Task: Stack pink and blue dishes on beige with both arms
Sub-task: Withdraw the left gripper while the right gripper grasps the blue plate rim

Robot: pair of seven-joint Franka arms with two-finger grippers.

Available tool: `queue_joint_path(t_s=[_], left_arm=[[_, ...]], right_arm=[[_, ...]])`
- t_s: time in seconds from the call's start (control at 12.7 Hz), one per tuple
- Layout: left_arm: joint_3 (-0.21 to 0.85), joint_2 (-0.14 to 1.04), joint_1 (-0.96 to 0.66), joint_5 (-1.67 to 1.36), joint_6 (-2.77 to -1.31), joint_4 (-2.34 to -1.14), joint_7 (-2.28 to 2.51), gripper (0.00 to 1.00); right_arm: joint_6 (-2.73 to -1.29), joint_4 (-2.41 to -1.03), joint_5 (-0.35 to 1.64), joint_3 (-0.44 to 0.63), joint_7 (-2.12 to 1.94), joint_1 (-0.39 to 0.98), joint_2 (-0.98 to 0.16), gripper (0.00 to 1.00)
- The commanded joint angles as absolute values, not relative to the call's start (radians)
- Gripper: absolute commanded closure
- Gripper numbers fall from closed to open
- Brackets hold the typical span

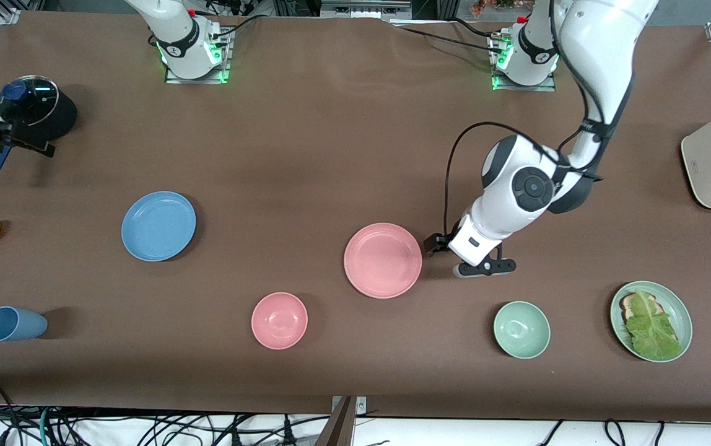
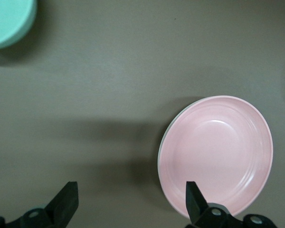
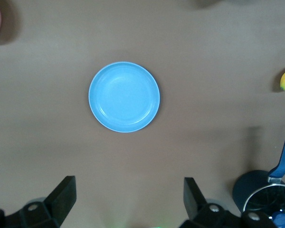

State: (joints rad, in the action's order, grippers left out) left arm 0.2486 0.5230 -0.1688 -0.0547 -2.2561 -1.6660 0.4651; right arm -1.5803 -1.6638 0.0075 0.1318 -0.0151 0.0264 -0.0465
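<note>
The left gripper [image 2: 130,190] hangs just beside the pink plate [image 1: 383,260] at the frame's middle, fingers released. The right gripper [image 3: 128,187], fingers also released, is high over the blue plate [image 1: 158,225]. I judge a shallow pinch could slip off the thin rim. No beige plate shows clearly.

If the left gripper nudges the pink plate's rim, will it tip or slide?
The pink plate looks flat, with a shallow rim, so it will probably slide on the table, not tip. It looks stiff and matte, so hardly slippery. The left gripper, open, is beside its rim.
</note>
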Motion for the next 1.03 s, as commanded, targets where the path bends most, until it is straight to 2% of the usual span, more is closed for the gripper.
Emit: queue_joint_path(t_s=[0.0,0.16,0.47,0.63,0.87,0.95], left_arm=[[0.25,0.445,-0.108,-0.025,-2.081,-1.628,0.353,0.01],[0.25,0.41,-0.052,-0.025,-1.943,-1.573,0.257,0.0],[0.242,0.351,0.047,-0.023,-1.738,-1.487,0.079,0.0],[0.177,0.324,0.058,-0.023,-1.692,-1.473,-0.044,0.0],[0.088,0.279,0.058,-0.025,-1.646,-1.473,-0.132,0.0],[0.062,0.264,0.058,-0.025,-1.625,-1.474,-0.143,0.0]], right_arm=[[-1.6,-1.661,0.021,0.135,-0.017,0.009,-0.156,0.0],[-1.664,-1.693,0.02,0.137,-0.017,-0.011,-0.228,0.0],[-1.923,-1.847,0.093,0.143,-0.064,-0.061,-0.307,0.0],[-2.015,-1.864,0.181,0.143,-0.184,-0.104,-0.383,0.01],[-2.066,-1.862,0.305,0.143,-0.282,-0.146,-0.471,0.02],[-2.083,-1.862,0.331,0.143,-0.314,-0.149,-0.492,0.06]])
